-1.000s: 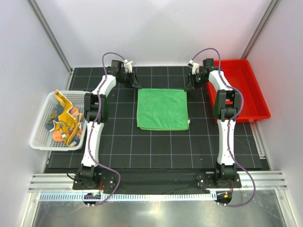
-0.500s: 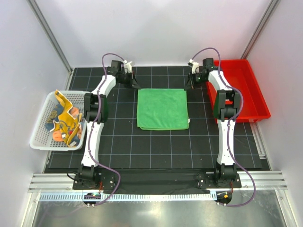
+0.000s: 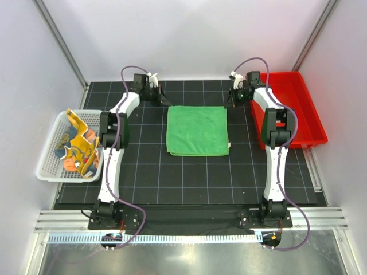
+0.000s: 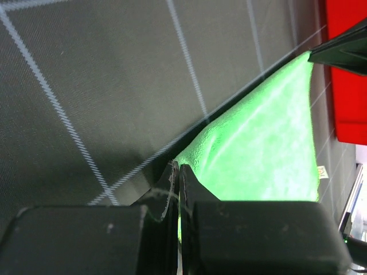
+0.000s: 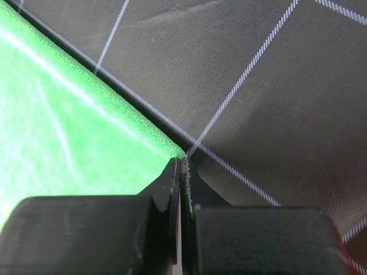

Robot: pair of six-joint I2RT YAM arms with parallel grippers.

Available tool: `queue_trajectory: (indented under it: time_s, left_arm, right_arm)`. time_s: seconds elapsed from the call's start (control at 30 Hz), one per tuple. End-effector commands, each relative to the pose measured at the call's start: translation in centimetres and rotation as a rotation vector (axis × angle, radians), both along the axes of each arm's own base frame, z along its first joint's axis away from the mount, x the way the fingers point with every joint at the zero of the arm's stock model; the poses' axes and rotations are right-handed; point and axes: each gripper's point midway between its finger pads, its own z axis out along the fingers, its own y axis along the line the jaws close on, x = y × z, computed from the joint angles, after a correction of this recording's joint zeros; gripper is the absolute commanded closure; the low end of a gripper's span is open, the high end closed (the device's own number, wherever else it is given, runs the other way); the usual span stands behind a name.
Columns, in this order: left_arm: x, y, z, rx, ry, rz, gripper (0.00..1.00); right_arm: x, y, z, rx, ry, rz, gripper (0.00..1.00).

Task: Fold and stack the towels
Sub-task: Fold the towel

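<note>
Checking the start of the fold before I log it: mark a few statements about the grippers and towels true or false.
1. The left gripper is shut on a far corner of the green towel. True.
2. The right gripper hangs open above the towel. False: it is shut on the towel's other far corner.
3. The yellow-orange towel lies in the white basket. True.
4. The green towel lies in that basket too. False: it lies flat on the black mat.

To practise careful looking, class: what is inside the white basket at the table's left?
A crumpled yellow-orange towel with dark blue edging lies in the white basket, an orange-pink cloth showing at its near edge. Anything beneath the heap is covered.
</note>
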Motion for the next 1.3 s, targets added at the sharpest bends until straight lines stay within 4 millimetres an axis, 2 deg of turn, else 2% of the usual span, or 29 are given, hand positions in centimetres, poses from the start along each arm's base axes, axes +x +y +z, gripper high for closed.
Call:
queue_trajectory:
  time_s: [0.0, 0.33, 0.43, 0.57, 0.6, 0.67, 0.7, 0.73, 0.8, 0.83, 0.87, 1.03, 1.13, 1.17, 1.2, 1.23, 1.27]
  left_arm:
    - [1.5, 0.0, 7.8, -0.044, -0.172, 0.019, 1.00]
    - [0.5, 0.1, 9.5, -0.048, -0.188, 0.017, 1.00]
    - [-0.2, 0.3, 9.4, -0.048, -0.176, 0.012, 1.00]
    - [-1.0, 0.3, 10.1, -0.048, -0.181, 0.002, 1.00]
    - [-1.4, 0.3, 9.7, -0.045, -0.172, -0.002, 1.00]
    - [-1.9, 0.3, 10.3, -0.045, -0.178, -0.010, 1.00]
    - [-2.3, 0.3, 10.0, -0.042, -0.169, -0.014, 1.00]
    - [-2.6, 0.5, 10.5, -0.040, -0.175, -0.012, 1.00]
    - [-3.1, 0.5, 10.6, -0.034, -0.174, -0.012, 1.00]
    - [-3.6, 0.5, 9.9, -0.029, -0.158, -0.014, 1.00]
    - [-3.9, 0.4, 10.5, -0.030, -0.165, -0.018, 1.00]
    - [-6.3, 0.2, 9.8, -0.017, -0.132, -0.034, 1.00]
    - [-7.5, -0.1, 10.3, -0.019, -0.128, -0.042, 1.00]
    - [-8.2, -0.1, 9.7, -0.016, -0.109, -0.046, 1.00]
    - [-8.6, -0.2, 10.2, -0.016, -0.118, -0.050, 1.00]
    - [-9.2, -0.4, 9.9, -0.013, -0.110, -0.056, 1.00]
    - [-10.0, -0.4, 9.2, -0.008, -0.087, -0.060, 1.00]
  right_arm:
    - [1.7, -0.3, 6.9, -0.003, -0.188, -0.020, 0.99]
    - [0.5, -0.3, 9.0, 0.008, -0.231, -0.035, 0.99]
    - [-0.4, -0.3, 9.1, 0.008, -0.225, -0.043, 0.99]
    - [-1.4, -0.3, 9.5, 0.012, -0.218, -0.044, 0.99]
    - [-1.6, -0.3, 9.6, 0.014, -0.219, -0.044, 0.99]
    - [-2.5, -0.2, 9.1, 0.017, -0.199, -0.046, 0.99]
    - [-2.7, -0.2, 9.8, 0.024, -0.207, -0.054, 0.99]
    - [-3.3, -0.2, 9.3, 0.028, -0.196, -0.056, 0.99]
    - [-3.9, -0.1, 10.0, 0.041, -0.202, -0.067, 0.99]
    - [-4.5, 0.0, 9.5, 0.046, -0.187, -0.070, 0.99]
    - [-4.8, 0.1, 9.5, 0.050, -0.185, -0.072, 0.99]
    - [-7.2, 0.2, 9.8, 0.083, -0.166, -0.109, 0.99]
    - [-8.6, 0.2, 10.3, 0.098, -0.161, -0.128, 0.99]
    - [-9.0, 0.2, 10.3, 0.098, -0.158, -0.134, 0.99]
    - [-9.3, 0.2, 10.3, 0.098, -0.154, -0.143, 0.99]
    - [-10.1, 0.2, 9.7, 0.101, -0.143, -0.151, 0.99]
    - [-10.4, 0.0, 10.5, 0.105, -0.156, -0.171, 0.99]
